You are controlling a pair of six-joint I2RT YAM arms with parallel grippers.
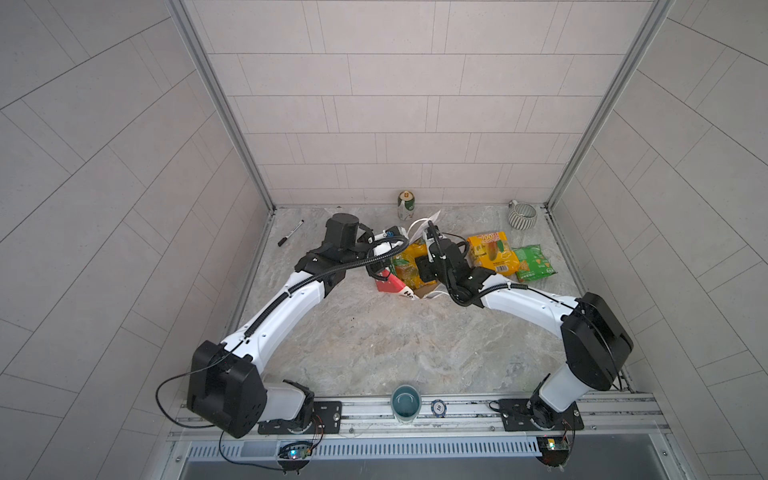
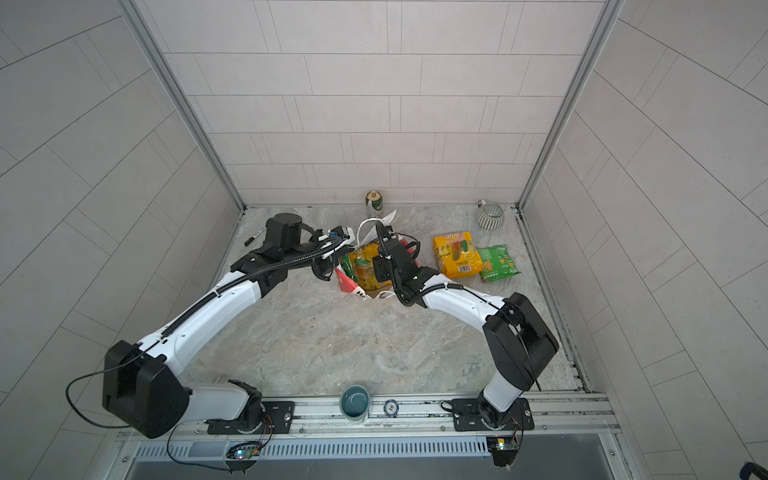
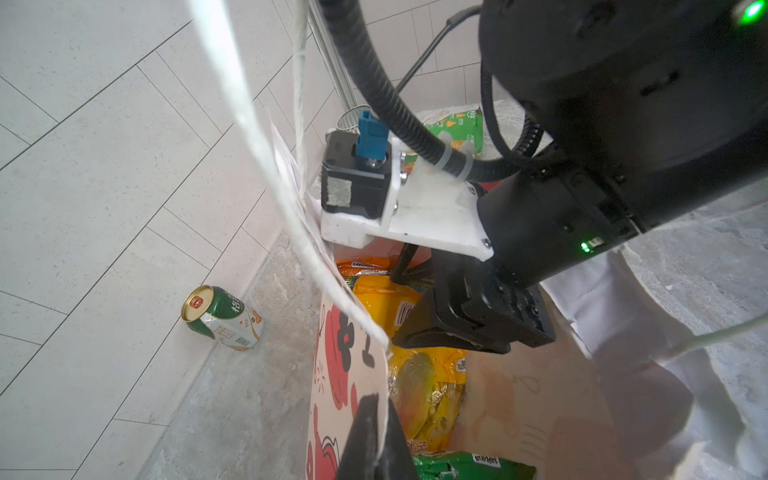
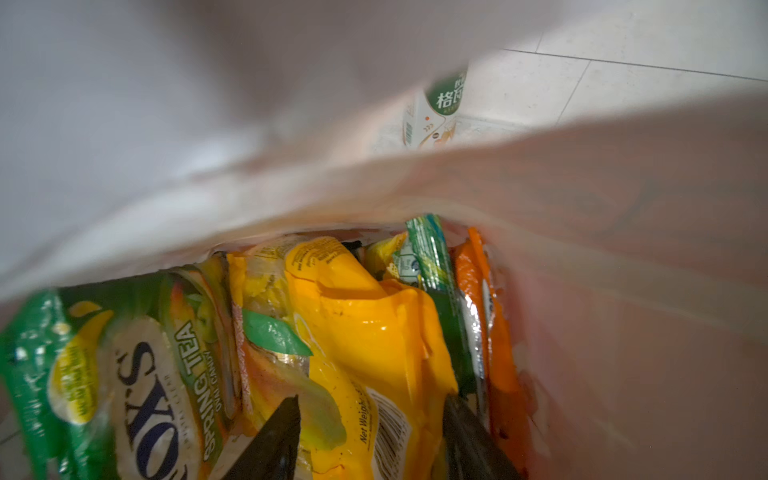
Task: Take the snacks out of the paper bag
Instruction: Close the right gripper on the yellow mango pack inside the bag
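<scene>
Jaws of left gripper (image 3: 376, 419) are pinching the paper bag (image 3: 345, 365); right gripper (image 4: 372, 401) is straddling, jaws parted, a yellow snack (image 4: 365, 332), six o'clock of can (image 3: 224, 318); closing's next.

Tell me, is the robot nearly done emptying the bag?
Not yet. Done: a yellow-orange packet and a green packet lie on the table. In hand: the left tool pinches a wall of the paper bag, and the right tool is inside it, open, astride a yellow packet. Left in the bag: that one, a Spring Tea packet, a thin green one, an orange one.
</scene>
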